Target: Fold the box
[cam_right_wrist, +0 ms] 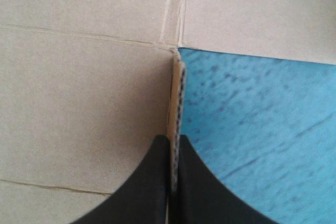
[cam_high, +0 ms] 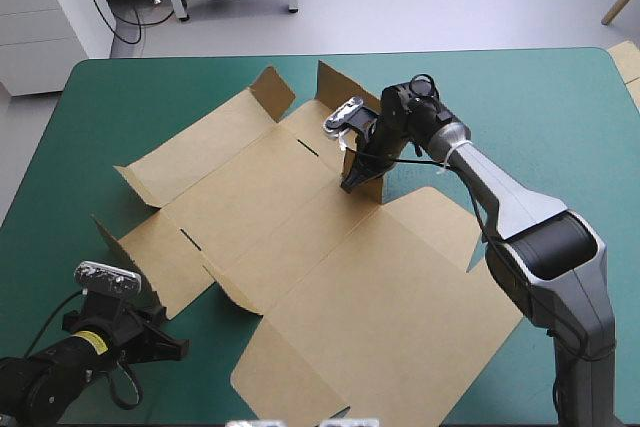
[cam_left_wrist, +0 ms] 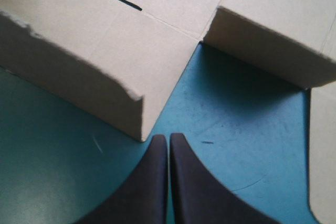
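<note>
The box (cam_high: 300,237) lies as a cut brown sheet across the middle of the teal-green cover (cam_high: 120,107). It's mostly flat, w/ a few side flaps tipped up.

Our right claw (cam_right_wrist: 172,140) is clenched on the box. Its black fingers pinch the corrugated edge of a small side flap (cam_right_wrist: 179,98), which stands upright btw them. Flat board lies to one side of the claw, bare cover to the other, and just ahead the flap's crease meets the base panel.

Our left claw (cam_left_wrist: 168,137) is clenched on nothing, tips together, low over bare cover. A half-raised wall (cam_left_wrist: 94,82) stands just ahead of it. A second wall (cam_left_wrist: 262,40) is ahead & off to the side, w/ a notch of cover btw them.

Step in hand, as we read it, is turning the whole sheet round by the flap in the right claw. To do it well:
- **Turn the sheet:** we pull the flap to turn the whole sheet. Nothing pins the sheet, so a sideways pull prob. slides the whole box.
- **Watch the pinch:** the grip is on a thin edge and could slip or crush the board.
- **Free the sheet:** we'd keep the left claw off the wall ahead of it, and off the base.
</note>
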### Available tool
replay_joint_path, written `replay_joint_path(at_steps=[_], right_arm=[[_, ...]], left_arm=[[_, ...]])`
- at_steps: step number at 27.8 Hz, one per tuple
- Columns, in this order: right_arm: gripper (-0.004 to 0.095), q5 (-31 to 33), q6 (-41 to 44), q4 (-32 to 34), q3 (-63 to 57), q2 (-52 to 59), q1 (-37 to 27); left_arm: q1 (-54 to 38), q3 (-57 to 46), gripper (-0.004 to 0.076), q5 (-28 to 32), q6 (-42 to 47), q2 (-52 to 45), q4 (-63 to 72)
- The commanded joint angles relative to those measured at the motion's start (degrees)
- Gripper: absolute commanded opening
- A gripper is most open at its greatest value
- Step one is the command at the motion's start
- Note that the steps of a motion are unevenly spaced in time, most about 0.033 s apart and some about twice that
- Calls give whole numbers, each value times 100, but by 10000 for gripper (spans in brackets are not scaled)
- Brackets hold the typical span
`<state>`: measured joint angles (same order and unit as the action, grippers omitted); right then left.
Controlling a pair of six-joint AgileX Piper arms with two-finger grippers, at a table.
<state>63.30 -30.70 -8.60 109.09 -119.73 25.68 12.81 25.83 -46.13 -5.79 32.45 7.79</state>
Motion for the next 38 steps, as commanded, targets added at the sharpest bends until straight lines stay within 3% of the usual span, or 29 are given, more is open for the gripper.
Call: replay_joint_path(at_steps=[1, 3, 6, 14, 23, 34, 38], right_arm=[[-20, -531, -1184, 86, 184, 337, 22], [-20, -552, -2169, 71, 184, 337, 118], [-20, -773, -2784, 33, 184, 337, 326], [-21, -962, -3681, -448, 184, 337, 762], [-21, -951, -4126, -515, 184, 337, 1235], [-19, -934, -4061, -543, 184, 337, 1244], [81, -1025, -3984, -463, 184, 348, 1244]], left_arm=[[-8, 139, -8, 292, 34, 23, 107], [-8, 139, -8, 292, 34, 23, 107], [-8, 139, -8, 292, 34, 23, 107], [-8, 139, -8, 292, 34, 23, 107], [-8, 139, -8, 292, 34, 23, 63], [-8, 139, -8, 292, 34, 23, 63], [-8, 139, -8, 292, 34, 23, 63]])
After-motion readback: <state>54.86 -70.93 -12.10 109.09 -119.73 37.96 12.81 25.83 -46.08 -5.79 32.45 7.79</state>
